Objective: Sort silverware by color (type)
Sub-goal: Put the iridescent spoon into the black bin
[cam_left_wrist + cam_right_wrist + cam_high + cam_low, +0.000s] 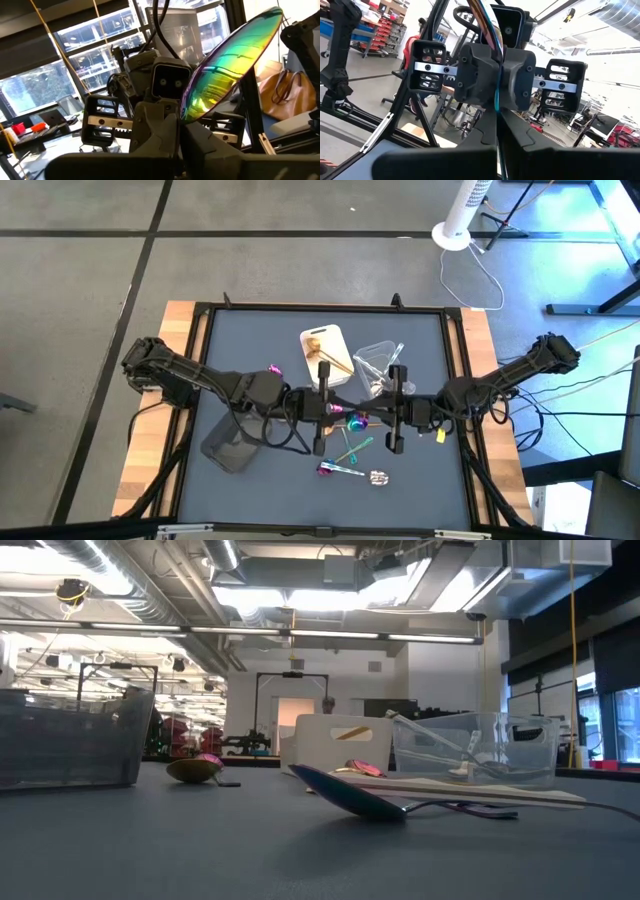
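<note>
My two grippers meet tip to tip above the table's middle. Between them hangs an iridescent purple-teal spoon; its bowl fills the left wrist view. My left gripper and my right gripper are both shut on it. More iridescent silverware lies flat on the table near the front, one spoon close to the low camera. Gold pieces lie in the white tray, silver ones in the clear tray. My left gripper pinches the spoon between its two fingers where the bowl narrows, coming level from the table's left. The bowl tilts up past the fingers, clear of the table. My right gripper pinches the thin handle, seen edge-on, coming level from the table's right. The handle runs straight on toward the left gripper.
A dark grey tray stands at the front left under the left arm. A pink-tinted piece lies at the left, and a small silver piece at the front. The table's raised frame runs around the mat.
</note>
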{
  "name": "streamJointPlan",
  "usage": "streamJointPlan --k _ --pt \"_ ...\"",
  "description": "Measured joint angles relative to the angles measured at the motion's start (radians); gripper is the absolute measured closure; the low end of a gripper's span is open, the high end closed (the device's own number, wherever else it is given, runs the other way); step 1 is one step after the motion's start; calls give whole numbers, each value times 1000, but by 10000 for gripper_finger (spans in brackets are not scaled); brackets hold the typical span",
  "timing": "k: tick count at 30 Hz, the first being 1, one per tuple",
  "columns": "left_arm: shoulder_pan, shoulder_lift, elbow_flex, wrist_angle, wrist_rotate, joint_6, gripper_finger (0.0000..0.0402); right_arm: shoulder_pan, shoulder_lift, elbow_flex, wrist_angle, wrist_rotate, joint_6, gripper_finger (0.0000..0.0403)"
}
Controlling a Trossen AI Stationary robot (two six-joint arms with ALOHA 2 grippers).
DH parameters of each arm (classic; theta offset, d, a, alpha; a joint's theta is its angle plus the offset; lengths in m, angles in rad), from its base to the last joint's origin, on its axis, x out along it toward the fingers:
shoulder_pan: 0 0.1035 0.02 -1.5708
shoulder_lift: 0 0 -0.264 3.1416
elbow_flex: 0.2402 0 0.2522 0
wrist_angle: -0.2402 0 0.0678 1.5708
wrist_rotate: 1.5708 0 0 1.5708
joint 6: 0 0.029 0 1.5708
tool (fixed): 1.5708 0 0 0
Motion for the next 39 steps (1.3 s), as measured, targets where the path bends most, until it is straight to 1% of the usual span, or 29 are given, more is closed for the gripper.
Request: streamJointPlan --k 11,14,17,21,25,28,31,33,36,39 --pt "0 0 0 -2 1 -2 399 0 0 0 -3 5 1 402" --pt "0 0 0 -2 0 -19 399 0 0 0 -3 3 3 395" --pt "0 0 0 -2 1 -28 400 0 0 0 -4 3 15 372" --pt "0 0 0 -2 1 -29 400 0 0 0 -5 7 54 320" --pt "-1 0 0 -2 1 -31 401 0 0 0 -27 58 57 270" --pt "-1 0 0 -11 1 -42 401 1 0 0 -70 110 86 243" --pt "-1 0 0 -33 -2 -66 401 1 0 0 -132 134 143 227" --pt "-1 0 0 -52 -21 -84 401 1 0 0 -181 135 185 221" --pt "-1 0 0 -93 -53 -104 401 1 0 0 -274 134 252 217" --pt "-1 0 0 -136 -58 -137 401 1 0 0 -376 134 310 216"
